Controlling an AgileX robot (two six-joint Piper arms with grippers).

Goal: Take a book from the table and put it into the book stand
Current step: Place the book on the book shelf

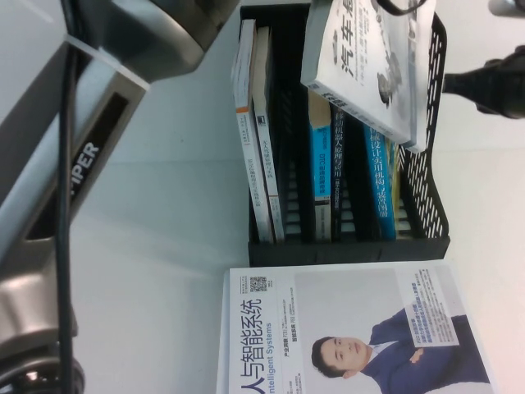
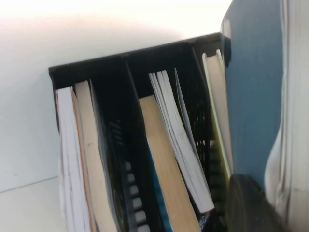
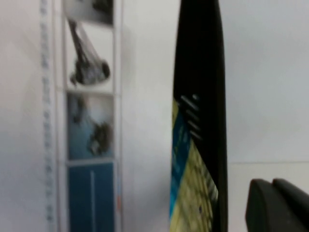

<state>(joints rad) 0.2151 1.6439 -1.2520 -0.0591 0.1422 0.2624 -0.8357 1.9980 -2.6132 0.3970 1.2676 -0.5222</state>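
Note:
The white book with the grey car-part drawing hangs tilted over the right slot of the black book stand. Its lower corner is still above the books there. In the left wrist view its blue back cover fills the side, and my left gripper is shut on it, one dark finger pressed to the cover. My right gripper is shut on nothing, just outside the stand's right mesh wall. The book's cover strip shows beyond that wall.
White books lean in the stand's left slot and blue-spined ones fill the middle and right slots. A white-and-blue book with a man in a suit lies flat on the white table before the stand. My left arm crosses the left side.

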